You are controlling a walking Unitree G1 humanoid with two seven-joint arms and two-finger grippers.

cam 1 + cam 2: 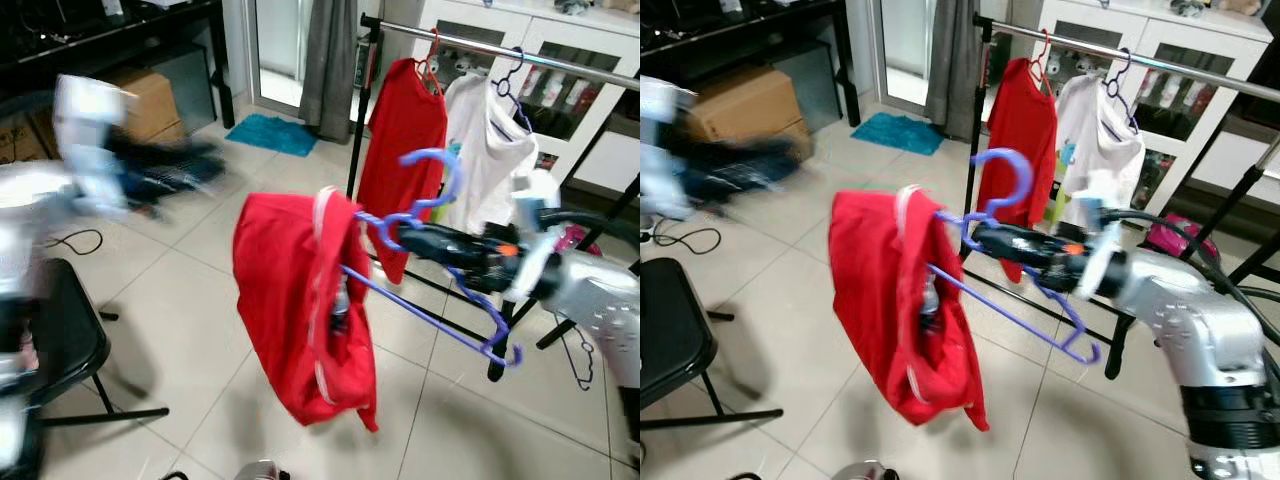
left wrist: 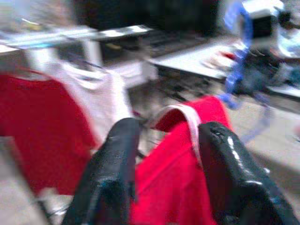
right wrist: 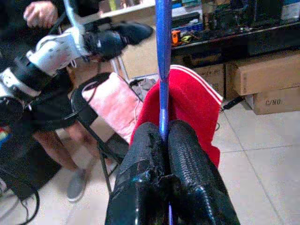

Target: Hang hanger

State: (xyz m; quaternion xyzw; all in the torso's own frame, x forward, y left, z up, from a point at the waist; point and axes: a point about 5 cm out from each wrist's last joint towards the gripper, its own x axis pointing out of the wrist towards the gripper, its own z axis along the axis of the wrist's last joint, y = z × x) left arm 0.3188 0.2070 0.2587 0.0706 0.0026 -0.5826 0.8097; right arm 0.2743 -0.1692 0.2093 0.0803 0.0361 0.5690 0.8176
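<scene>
A purple hanger (image 1: pixel 430 312) carries a red garment (image 1: pixel 290 310) with a white collar trim, slumped to one end of the hanger. My right gripper (image 1: pixel 400 237) is shut on the hanger just below its hook (image 3: pixel 163 56) and holds it out in mid-air in front of the clothes rail (image 1: pixel 520 55). On the rail hang a red shirt (image 1: pixel 405 140) and a white shirt (image 1: pixel 490 150). My left gripper (image 1: pixel 190 170) is raised on the left, motion-blurred and apart from the garment. In the left wrist view its fingers (image 2: pixel 112 173) stand open, with the red garment beyond them.
A black chair (image 1: pixel 50 340) stands at the near left, with a cable (image 1: pixel 70 240) on the tiles beside it. A cardboard box (image 1: pixel 150 100) and a teal mat (image 1: pixel 270 133) lie farther back. White cabinets (image 1: pixel 590 110) stand behind the rail. A person (image 3: pixel 42 11) stands near the chair.
</scene>
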